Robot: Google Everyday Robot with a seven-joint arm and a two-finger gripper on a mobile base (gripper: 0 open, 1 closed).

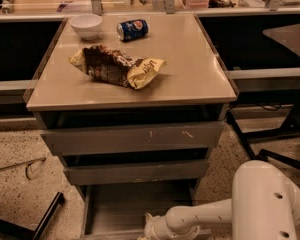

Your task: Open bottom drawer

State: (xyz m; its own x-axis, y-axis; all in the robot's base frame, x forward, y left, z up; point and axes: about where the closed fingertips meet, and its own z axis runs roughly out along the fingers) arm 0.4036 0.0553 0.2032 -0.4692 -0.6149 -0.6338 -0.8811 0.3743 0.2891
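Floor: speckled, pale; gray three-drawer cabinet stands on it, dark counters behind.
Top [190,69]: holds a white bowl [86,25], a blue can [132,29] lying on its side, and a crumpled chip bag [115,66].
Upper drawer [132,138]: scratched front, nearly flush, looks closed.
Middle drawer [135,172]: sits under it, front pushed in.
Bottom drawer [125,206]: lowest of the stack, pulled well out toward camera, shallow tray floor bare and visible, front at the frame's lower edge.
Gripper [149,230]: at the drawer's front edge, bottom centre, partly cut off by the frame.
Grip state: open, but cannot tell if it has hold of the front.
Arm [205,214]: white, reaches in low from the right.
Progress: judged mostly done, since the drawer looks open for much of its travel.
Left: maybe a little more pull, then back away.
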